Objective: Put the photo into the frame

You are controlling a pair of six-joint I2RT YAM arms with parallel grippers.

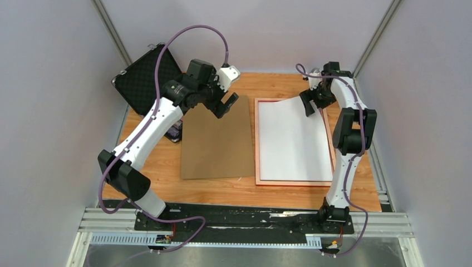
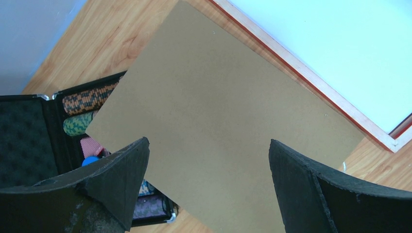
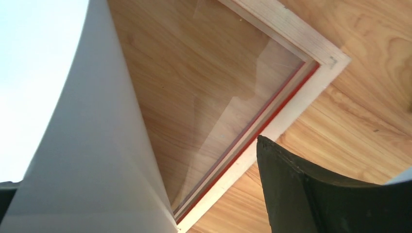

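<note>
The thin-edged rectangular frame (image 1: 257,146), red at its rim with a pale wood back, lay flat on the wooden desk (image 1: 222,189), right of centre in the overhead view. The large white-backed photo (image 1: 289,139) sat inside it, blank side up, its upper right corner curling upward. The right hand (image 1: 311,104) hovered at that corner, jaws wide apart, clamping nothing. The left hand (image 1: 225,105), at upper middle, gaped fully open and empty over the plain brown backing board (image 1: 217,142).

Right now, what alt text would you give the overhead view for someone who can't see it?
A photo lies white side up in a red-edged frame on a wooden table, its far right corner curled up at the right gripper. To its left, the open left gripper hovers over a brown board.
</note>
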